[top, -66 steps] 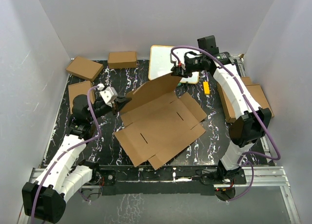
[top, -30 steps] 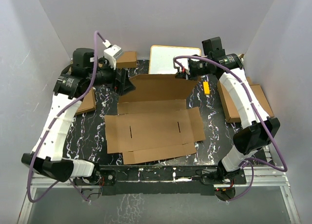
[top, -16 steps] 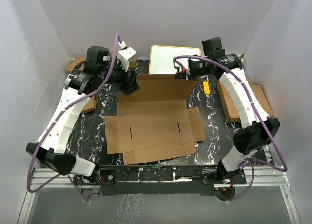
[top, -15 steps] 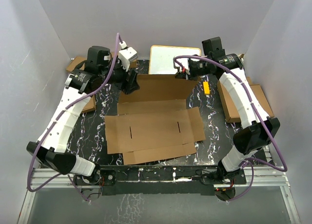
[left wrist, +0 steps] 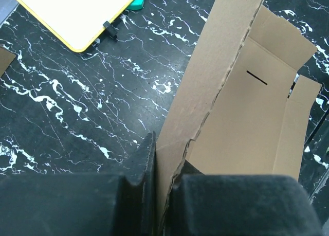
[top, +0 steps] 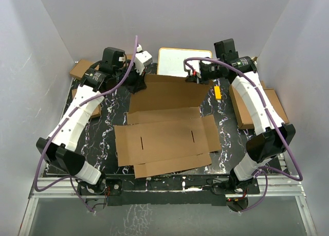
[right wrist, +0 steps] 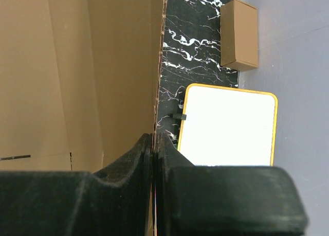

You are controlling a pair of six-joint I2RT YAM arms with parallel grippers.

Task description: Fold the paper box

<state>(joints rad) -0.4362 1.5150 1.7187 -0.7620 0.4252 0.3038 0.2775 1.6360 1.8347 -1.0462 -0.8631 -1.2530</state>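
Observation:
The paper box (top: 164, 135) is a brown die-cut cardboard sheet lying open mid-table, its far panel raised. My left gripper (top: 138, 80) is shut on the far-left corner of that raised panel; the left wrist view shows its jaws (left wrist: 163, 169) clamped on the cardboard edge (left wrist: 216, 76). My right gripper (top: 198, 77) is shut on the far-right corner; the right wrist view shows its jaws (right wrist: 154, 148) pinching the panel's edge (right wrist: 123, 66). Both grippers hold the panel tilted up off the black marbled table.
A white board with a yellow-tan frame (top: 182, 61) lies behind the box, also in the left wrist view (left wrist: 77, 10) and right wrist view (right wrist: 226, 128). Small folded brown boxes sit far left (top: 82, 69) and right (top: 257, 105). An orange item (top: 217, 92) lies near the right gripper.
My left arm shifted a little at the far-left corner of the raised panel and closed on it. The sheet turned square to the table. My right gripper closed on the far-right corner.

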